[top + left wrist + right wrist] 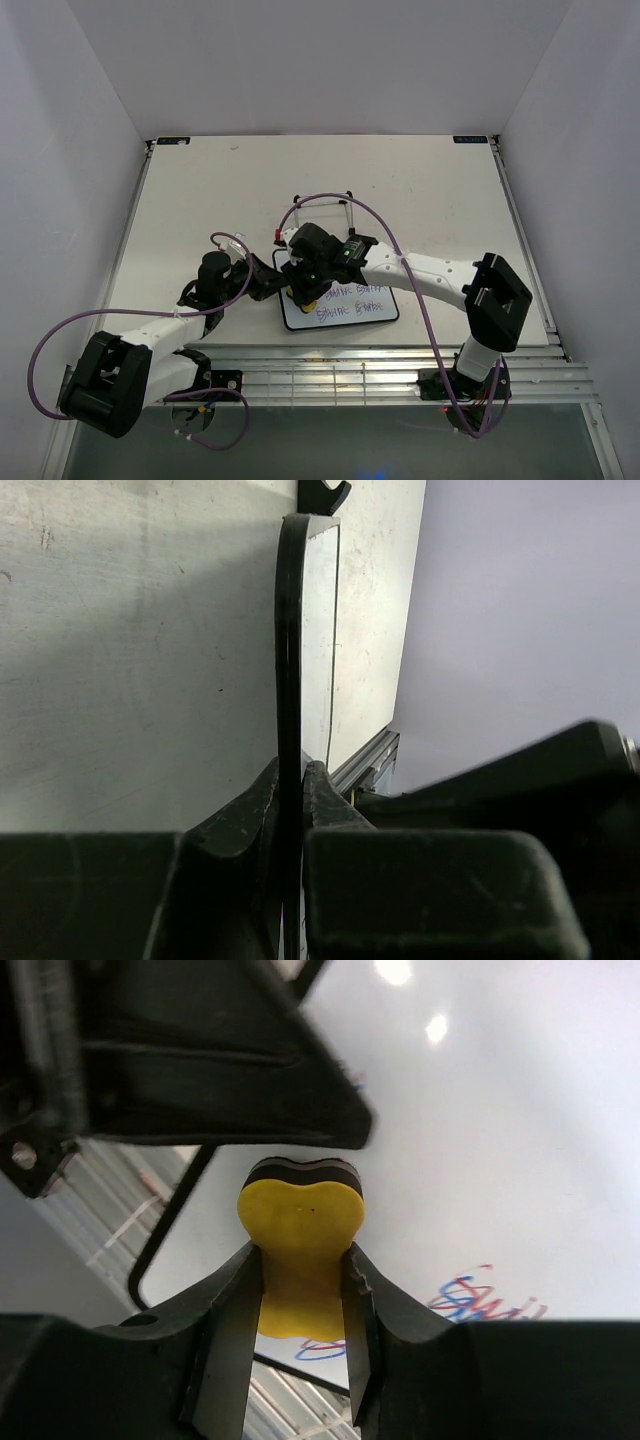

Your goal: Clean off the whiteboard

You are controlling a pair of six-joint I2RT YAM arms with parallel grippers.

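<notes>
The whiteboard (350, 305) is held up at a slant off the table (200, 200), just below the middle of the top picture. It has red and blue-purple scribbles (350, 303) on it.

The left claw (275, 285) is at the board's left edge. In the left wrist picture the board's thin black rim (290, 680) runs straight up the middle. The left claw (292, 795) is closed tight on that rim, with one finger (245, 810) on each side of it.

The right claw (305, 293) is over the left part of the board. It pinches a small yellow eraser (310, 297). In the right wrist picture the eraser (300, 1225) sits low in the middle, and the claw (300, 1260) squeezes it from both sides. The eraser has a dark strip along its top. That end is at the white board (480, 1140), but I cannot tell if it presses down. More scribbles (480, 1298) show in the lower right of that picture.

A thin grey stand with black corners stands on the table just above the board in the top picture.
</notes>
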